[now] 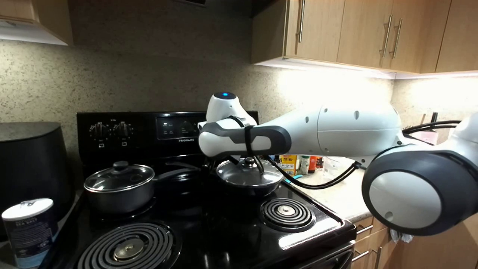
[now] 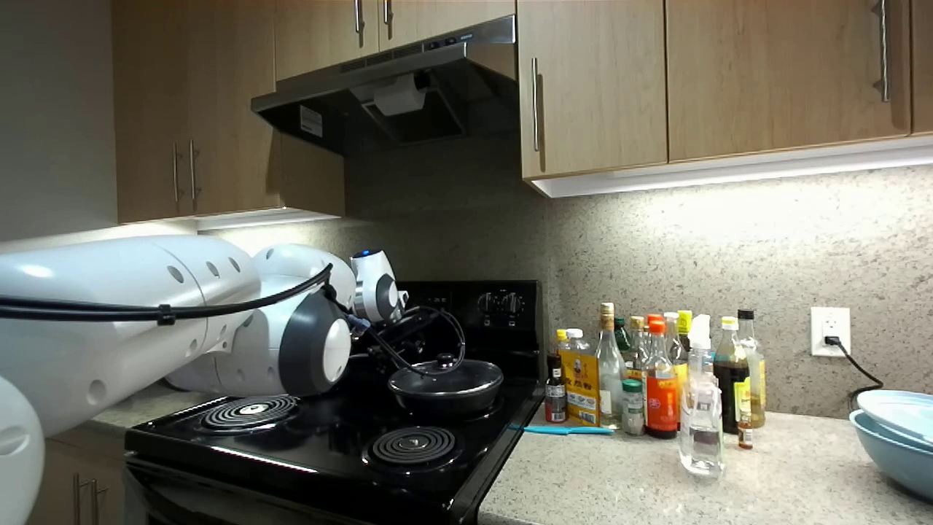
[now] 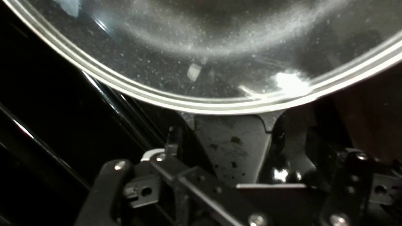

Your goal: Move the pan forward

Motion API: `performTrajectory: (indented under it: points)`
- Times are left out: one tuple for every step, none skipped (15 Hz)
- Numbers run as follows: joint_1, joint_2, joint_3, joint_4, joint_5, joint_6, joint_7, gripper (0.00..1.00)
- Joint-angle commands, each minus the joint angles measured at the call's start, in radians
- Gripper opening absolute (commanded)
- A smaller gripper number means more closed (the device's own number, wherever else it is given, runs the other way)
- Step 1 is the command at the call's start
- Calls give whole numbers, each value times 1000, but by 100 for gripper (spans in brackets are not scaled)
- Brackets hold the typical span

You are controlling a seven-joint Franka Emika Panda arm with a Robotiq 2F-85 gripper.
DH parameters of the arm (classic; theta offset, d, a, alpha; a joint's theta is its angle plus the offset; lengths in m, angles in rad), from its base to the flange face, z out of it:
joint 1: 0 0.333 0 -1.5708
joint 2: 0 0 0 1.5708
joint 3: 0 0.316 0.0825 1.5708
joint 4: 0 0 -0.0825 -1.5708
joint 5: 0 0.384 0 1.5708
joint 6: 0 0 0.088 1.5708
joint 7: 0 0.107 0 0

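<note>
The pan (image 1: 244, 180) sits at the right rear of the stove (image 1: 224, 224). Its half-hidden handle (image 3: 232, 150), the long axis, seems to point leftward across the stove's back; the gripper (image 3: 254, 142) is unclenched, jaws spread astride it.

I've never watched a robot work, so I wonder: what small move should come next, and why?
Probably close the tool: in the wrist view its open fingers flank what looks like the handle of the pan, so a grip there could help move it.
</note>
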Motion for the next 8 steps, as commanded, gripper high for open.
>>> performTrajectory:
  points:
    - [3, 8, -17, 16, 20, -7, -5, 100]
    - [1, 3, -10, 3, 27, -11, -16, 100]
    - [-1, 1, -5, -2, 30, -14, -30, 100]
    - [-1, 1, -3, -3, 32, -20, -34, 100]
    - [-2, 3, -2, -3, 34, -23, -33, 100]
    - [-4, 3, 0, -4, 37, -28, -36, 100]
    - [-5, 3, 2, -4, 40, -34, -38, 100]
    - [-6, 3, 4, -5, 44, -34, -39, 100]
